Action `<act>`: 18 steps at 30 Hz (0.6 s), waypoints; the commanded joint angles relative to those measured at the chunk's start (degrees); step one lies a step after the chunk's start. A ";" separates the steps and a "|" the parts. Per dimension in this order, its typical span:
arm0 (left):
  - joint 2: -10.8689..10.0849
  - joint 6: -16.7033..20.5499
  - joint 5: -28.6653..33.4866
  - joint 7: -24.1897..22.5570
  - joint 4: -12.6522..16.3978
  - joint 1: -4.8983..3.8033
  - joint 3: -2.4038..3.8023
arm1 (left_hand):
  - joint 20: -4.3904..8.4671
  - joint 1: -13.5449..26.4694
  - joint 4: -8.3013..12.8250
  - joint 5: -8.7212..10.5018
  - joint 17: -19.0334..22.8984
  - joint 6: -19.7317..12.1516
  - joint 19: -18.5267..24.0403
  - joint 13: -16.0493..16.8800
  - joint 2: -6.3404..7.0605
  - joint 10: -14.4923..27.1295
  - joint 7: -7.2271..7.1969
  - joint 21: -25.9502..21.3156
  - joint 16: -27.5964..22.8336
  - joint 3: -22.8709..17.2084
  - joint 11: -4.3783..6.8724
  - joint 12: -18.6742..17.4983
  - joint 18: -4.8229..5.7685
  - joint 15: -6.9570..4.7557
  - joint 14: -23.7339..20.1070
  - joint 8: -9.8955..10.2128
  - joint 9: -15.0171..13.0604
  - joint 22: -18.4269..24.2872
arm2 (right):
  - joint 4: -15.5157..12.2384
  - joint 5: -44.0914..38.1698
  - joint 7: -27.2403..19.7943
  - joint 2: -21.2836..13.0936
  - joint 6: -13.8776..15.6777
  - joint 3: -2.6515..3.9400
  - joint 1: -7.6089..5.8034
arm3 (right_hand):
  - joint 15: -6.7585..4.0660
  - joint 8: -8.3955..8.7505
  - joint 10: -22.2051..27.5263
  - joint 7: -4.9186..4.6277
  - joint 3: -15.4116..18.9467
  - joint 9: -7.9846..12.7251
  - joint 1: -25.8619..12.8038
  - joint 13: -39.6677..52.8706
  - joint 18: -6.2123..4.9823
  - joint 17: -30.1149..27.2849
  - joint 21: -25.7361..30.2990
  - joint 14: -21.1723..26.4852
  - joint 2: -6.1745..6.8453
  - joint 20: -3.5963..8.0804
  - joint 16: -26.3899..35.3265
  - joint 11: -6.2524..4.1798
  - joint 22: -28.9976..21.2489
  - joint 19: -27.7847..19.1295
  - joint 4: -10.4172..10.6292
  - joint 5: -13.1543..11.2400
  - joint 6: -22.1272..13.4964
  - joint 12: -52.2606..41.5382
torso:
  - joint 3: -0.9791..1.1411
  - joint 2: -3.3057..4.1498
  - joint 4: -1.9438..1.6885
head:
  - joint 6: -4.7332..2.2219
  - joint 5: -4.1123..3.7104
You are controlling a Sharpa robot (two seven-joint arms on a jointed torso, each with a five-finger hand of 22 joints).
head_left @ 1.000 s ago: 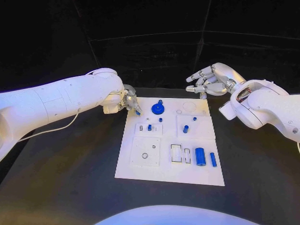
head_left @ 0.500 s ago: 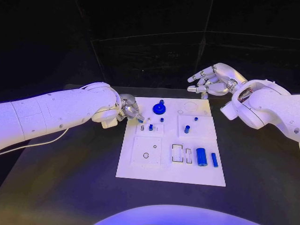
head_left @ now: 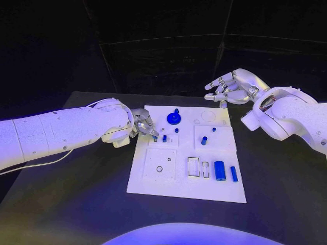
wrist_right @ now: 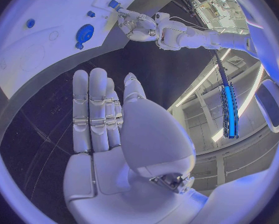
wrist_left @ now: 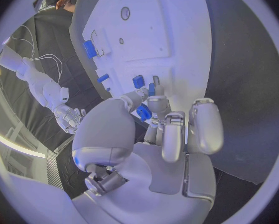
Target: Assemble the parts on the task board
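Clearly nearer, the left robot hand point(head_left: 143, 124) sits at the board's point(head_left: 156, 181) left far edge, pinching a small blue part point(wrist_left: 151, 89) just above it; right robot hand point(head_left: 233, 88) hovers released beyond the far edge.

Black table point(head_left: 75, 194) w/ dark backdrop behind; lit ceiling strip point(wrist_right: 229, 112) & shelving point(wrist_right: 208, 0) in room.

I see a dark bench point(head_left: 75, 199) in front of me, running back to a straight far edge. The white task board point(head_left: 180, 185) lies flat on it, about in the middle, long side running away from me. The board's corners all sit inside the bench's edges, with bare dark surface showing on every side of it.
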State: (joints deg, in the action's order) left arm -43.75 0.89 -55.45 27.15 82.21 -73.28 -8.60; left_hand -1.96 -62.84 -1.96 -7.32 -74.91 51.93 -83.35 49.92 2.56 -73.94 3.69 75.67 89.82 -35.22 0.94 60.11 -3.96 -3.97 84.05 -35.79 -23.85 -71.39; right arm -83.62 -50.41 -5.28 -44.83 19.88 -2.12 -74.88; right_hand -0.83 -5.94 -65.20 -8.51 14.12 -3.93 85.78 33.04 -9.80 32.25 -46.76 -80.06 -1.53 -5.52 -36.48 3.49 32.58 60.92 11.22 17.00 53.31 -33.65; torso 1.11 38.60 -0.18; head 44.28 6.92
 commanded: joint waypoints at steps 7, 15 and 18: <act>0.61 -1.38 -2.59 1.05 -0.56 0.21 0.01 | 0.07 0.34 5.28 -0.03 -15.09 0.42 -0.24 0.01 0.21 -0.60 -0.44 0.23 0.18 -5.20 0.14 0.43 -0.27 -0.43 5.95 -0.78 -0.18 -0.08 | -0.02 0.13 -0.20 0.07 -0.48 0.03 -0.11 | 0.17 0.26 0.18 -0.33 0.28 0.00 0.08 -0.07 -0.74 0.10 0.36 -0.36 -0.61 -0.10 0.26 0.20 -0.09 0.42 -0.01 0.24 -0.21 -0.35 | 0.04 0.05 0.05 | 0.24 -0.02; 0.99 -2.85 -3.21 1.41 -1.10 0.34 -0.02 | 0.13 0.53 5.27 0.01 -15.09 0.58 -0.25 -0.04 0.32 -0.67 -0.57 0.23 0.18 -4.98 0.23 0.43 -0.27 -0.51 5.95 -1.06 -0.25 -0.11 | -0.07 0.13 -0.18 0.02 -0.47 0.02 -0.11 | 0.17 0.26 0.18 -0.33 0.28 0.00 0.08 -0.07 -0.74 0.10 0.36 -0.36 -0.61 -0.10 0.26 0.20 -0.09 0.42 -0.01 0.24 -0.21 -0.35 | 0.04 0.02 0.01 | 0.34 -0.10; 1.00 -3.19 -3.55 1.52 -1.10 0.38 -0.03 | 0.13 0.54 5.26 0.01 -15.09 0.60 -0.24 -0.07 0.32 -0.67 -0.58 0.21 0.18 -4.96 0.25 0.41 -0.27 -0.51 5.95 -1.10 -0.26 -0.08 | -0.09 0.13 -0.18 -0.01 -0.47 0.02 -0.11 | 0.17 0.26 0.18 -0.33 0.28 0.00 0.08 -0.07 -0.74 0.10 0.36 -0.36 -0.61 -0.10 0.26 0.20 -0.09 0.42 -0.01 0.24 -0.21 -0.35 | 0.04 0.02 0.01 | 0.35 -0.11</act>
State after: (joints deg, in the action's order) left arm -42.79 -0.61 -57.79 27.82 81.19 -73.02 -8.51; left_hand -1.96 -62.11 -0.69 -7.09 -74.91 52.42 -83.35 49.91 3.30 -74.24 3.19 75.67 89.82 -36.47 1.21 60.34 -3.96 -3.98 84.05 -36.69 -24.01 -71.42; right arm -83.61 -50.41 -5.26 -44.84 19.69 -2.13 -74.88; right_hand -0.83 -5.94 -65.20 -8.51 14.12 -3.93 85.78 33.05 -9.80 32.29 -46.76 -80.06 -1.53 -5.52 -36.48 3.49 32.59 60.92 11.22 16.99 53.31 -33.65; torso 1.15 38.64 -0.15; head 44.61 6.82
